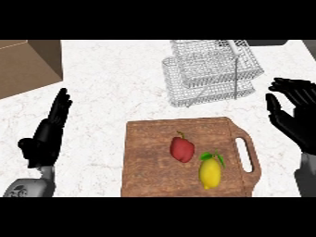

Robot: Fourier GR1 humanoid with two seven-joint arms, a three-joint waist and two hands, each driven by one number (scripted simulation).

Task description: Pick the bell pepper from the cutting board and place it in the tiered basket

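Seen from your robot's head, looking steeply down: one bell pepper (182, 149), red with a short stem, lies on the one cutting board (147, 157) at the lower middle of the white counter (112, 78); you have one lemon (210, 173) just beside it, lower and to the right, yellow with a green leaf at its top, and whether the two touch you cannot tell; the board's handle slot (244, 155) runs along its right edge; one wire basket (211, 71), stacked in tiers, stands beyond the board toward the far edge, apart from it; one brown box (13, 65) fills the far left corner; your two hands are both in view and both hold nothing; the left hand (49, 129) rests left of the board, fingers straight and pointing away from you, well apart from the pepper; the right hand (300, 118) hangs at the right, palm turned inward, fingers spread wide and relaxed, touching neither board nor basket
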